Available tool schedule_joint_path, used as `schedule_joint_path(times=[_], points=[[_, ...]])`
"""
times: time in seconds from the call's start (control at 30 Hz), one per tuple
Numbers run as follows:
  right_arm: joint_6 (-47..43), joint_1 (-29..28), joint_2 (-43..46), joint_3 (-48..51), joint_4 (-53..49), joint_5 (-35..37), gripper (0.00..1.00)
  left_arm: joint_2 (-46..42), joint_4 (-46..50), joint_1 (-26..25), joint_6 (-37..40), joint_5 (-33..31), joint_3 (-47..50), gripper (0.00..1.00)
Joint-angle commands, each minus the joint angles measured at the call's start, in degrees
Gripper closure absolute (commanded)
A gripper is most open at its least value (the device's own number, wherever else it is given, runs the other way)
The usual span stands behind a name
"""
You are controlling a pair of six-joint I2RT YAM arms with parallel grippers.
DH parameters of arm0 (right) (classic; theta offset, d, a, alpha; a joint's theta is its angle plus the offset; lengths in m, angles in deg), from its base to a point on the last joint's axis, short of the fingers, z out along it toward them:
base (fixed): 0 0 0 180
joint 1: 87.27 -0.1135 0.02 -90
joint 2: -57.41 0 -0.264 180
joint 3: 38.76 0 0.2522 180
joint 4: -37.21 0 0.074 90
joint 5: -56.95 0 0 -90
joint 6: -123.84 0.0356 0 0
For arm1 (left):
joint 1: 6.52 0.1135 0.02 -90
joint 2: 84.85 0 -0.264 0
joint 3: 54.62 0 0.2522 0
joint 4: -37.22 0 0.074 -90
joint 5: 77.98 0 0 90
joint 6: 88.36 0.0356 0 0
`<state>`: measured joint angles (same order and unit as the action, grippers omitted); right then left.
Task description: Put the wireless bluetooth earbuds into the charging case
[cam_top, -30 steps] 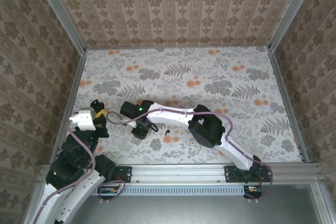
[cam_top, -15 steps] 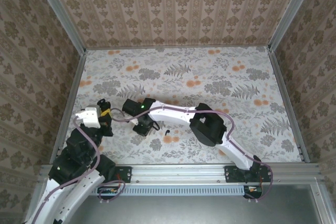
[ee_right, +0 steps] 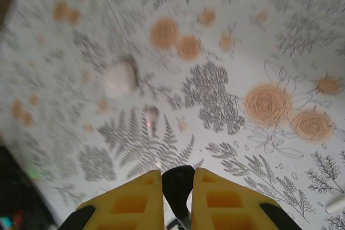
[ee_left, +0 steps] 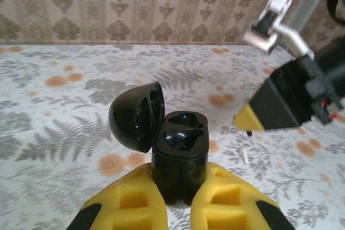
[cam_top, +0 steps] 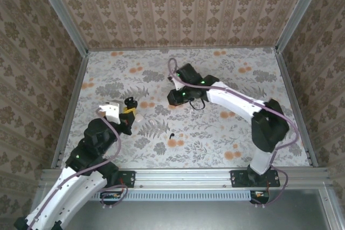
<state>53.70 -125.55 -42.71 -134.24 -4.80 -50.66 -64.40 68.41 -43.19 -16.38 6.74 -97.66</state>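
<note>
Right gripper pinches a tiny earbud, likely light and slippery, by its body; left gripper clamps the open case.

Table is walled on three sides by papered panels. Right arm arcs across the right half to mid-table; left arm covers the near-left corner. Free lanes — far-left corner, far-right corner, and the near-centre strip between the arms, where one loose earbud lies.
</note>
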Motion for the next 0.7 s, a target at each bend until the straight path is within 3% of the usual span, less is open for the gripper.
schedule_joint_path(times=[0.0, 0.23, 0.67], points=[[2.9, 0.0, 6.2, 2.9, 6.2, -6.1, 0.84, 3.2, -12.3, 0.3, -1.1, 8.6, 1.2, 1.0], [2.9, -0.1, 15.6, 6.8, 13.3, -11.0, 0.84, 11.3, -25.8, 0.2, -3.7, 17.0, 3.3, 1.0], [-0.9, -0.1, 27.0, 11.6, 16.6, -10.6, 0.82, 28.5, -36.3, -5.7, -0.2, 19.8, -1.2, 1.0]])
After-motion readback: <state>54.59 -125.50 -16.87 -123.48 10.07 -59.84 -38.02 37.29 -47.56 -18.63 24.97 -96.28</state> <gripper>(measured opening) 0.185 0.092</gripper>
